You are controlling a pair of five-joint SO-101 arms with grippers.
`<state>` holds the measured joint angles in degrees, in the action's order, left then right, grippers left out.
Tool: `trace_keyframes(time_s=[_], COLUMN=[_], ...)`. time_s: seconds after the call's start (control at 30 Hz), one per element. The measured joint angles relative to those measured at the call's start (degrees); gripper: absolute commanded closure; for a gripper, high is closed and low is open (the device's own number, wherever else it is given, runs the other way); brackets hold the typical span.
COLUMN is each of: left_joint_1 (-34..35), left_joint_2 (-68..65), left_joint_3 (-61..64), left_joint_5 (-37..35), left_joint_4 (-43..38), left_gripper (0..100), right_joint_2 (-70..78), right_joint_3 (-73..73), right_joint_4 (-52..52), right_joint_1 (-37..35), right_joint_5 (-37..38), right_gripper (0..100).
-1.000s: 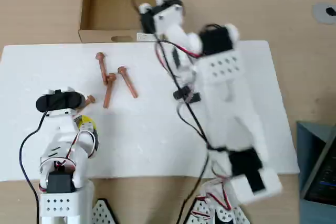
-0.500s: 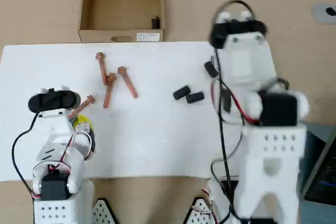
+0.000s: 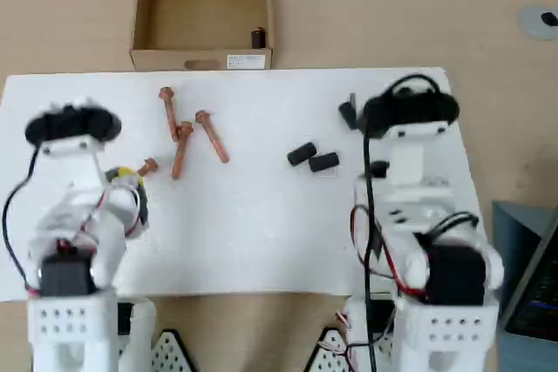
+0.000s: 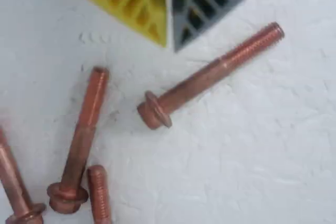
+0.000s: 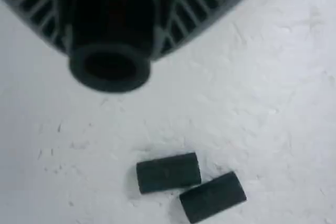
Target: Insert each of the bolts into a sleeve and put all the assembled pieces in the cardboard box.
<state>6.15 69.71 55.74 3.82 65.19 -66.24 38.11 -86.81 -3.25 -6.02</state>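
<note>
White padding (image 3: 261, 233) is spread over a wooden table (image 3: 506, 58). A cardboard box (image 3: 174, 60) is set at the upper left of the high view, with one assembled piece (image 3: 258, 38) lying against its right wall.

Left of centre, a cluster of three bolts (image 3: 181, 141) is seen on the padding. A fourth, the nearest bolt (image 4: 210, 72), lies apart from them, just beside the left gripper (image 4: 169, 35). That gripper's yellow and grey fingers are pressed together at the tips, and nothing is held between them. In the left wrist view the nearest bolt lies just beyond the fingertips. Its long axis runs from the flanged head near mid-frame to the threaded end at the upper right.

The right gripper (image 5: 113, 30) is clamped around a held sleeve (image 5: 110, 69), whose open bore can be seen. Two loose sleeves (image 5: 168, 171) lie side by side on the padding near it, close to the centre of the high view.

The bolts are far closer to the left arm, and the held sleeve is well apart from them on the right. It is judged that the left fingers must be opened and set across the shank of the nearest bolt. The threaded end could then be brought toward the bore.
</note>
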Motion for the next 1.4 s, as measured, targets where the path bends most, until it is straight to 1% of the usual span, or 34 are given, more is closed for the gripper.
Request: trace_keyframes(time_s=[0.07, 0.33, 0.5, 0.67, 0.77, 0.9, 0.93, 1.23, 1.4], left_joint_1=[0.0, 0.0, 0.0, -0.44, -1.41, -2.73, -2.99, -3.16, -3.16], left_joint_2=[-7.21, -37.27, -53.89, -67.43, -74.37, -81.76, -83.52, -98.9, -104.88], left_joint_3=[-4.57, -25.05, -37.89, -49.05, -54.33, -61.45, -63.38, -80.53, -86.77], left_joint_5=[0.0, 0.0, 0.0, 0.0, 0.0, 0.0, 0.0, 0.0, 0.0], left_joint_4=[0.0, -0.26, -0.26, -0.26, -0.26, 2.2, 3.25, 9.14, 10.02], left_gripper=[99, 99, 99, 99, 99, 90, 89, 90, 90], right_joint_2=[-1.58, -5.8, -8.18, -10.46, -11.6, -12.13, -12.13, -12.13, -12.13], right_joint_3=[1.58, 6.07, 8.26, 10.64, 11.43, 11.43, 11.43, 11.43, 11.43], right_joint_4=[0.0, 0.0, 0.0, 0.7, 0.88, 0.88, 0.88, 0.88, 0.88], right_joint_1=[0.97, 8.97, 9.93, 9.93, 9.93, 9.93, 9.93, 9.93, 9.93], right_joint_5=[0.0, 0.0, 0.0, 0.0, 0.0, 0.0, 0.0, 0.0, 0.0], right_gripper=[98.9, 98.9, 98.9, 98.9, 98.9, 98.9, 98.9, 98.9, 98.9])
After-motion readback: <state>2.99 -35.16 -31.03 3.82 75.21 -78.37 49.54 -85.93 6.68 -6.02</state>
